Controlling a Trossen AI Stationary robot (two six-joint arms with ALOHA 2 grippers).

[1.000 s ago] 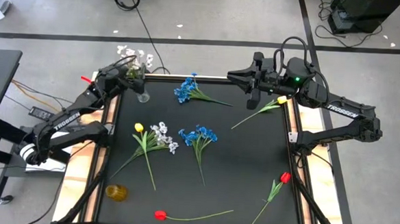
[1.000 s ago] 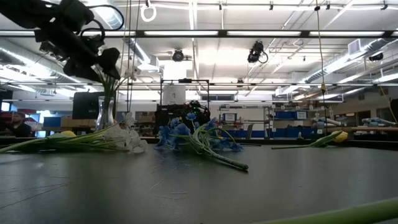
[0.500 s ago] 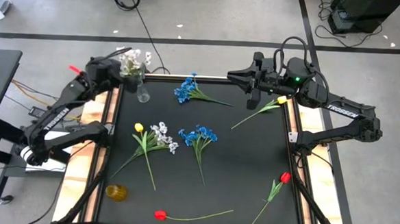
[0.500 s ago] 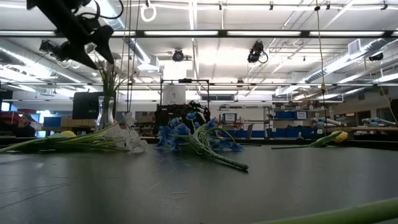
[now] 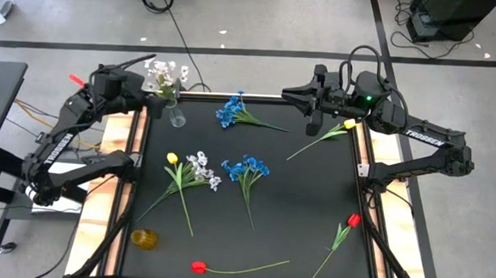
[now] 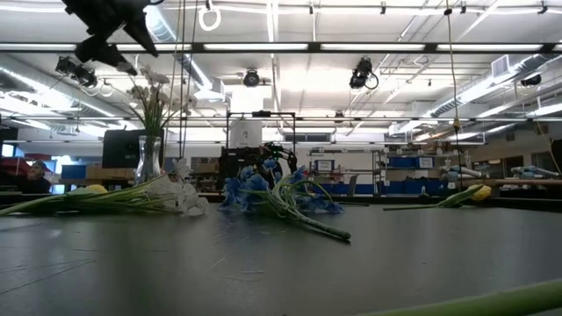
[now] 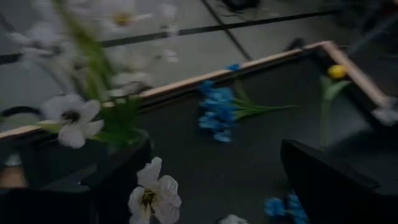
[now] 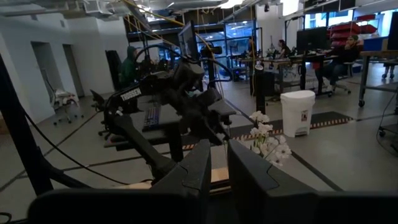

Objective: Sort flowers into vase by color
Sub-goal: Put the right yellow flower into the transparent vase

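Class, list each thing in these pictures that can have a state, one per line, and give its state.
Clear vase: upright, holds white flowers.
Amber vase: upright, empty.
Left gripper: open, beside the clear vase.
Right gripper: shut, empty, above the mat's far edge.
Blue flowers: lying on the mat.
Yellow tulip: lying by the right arm.
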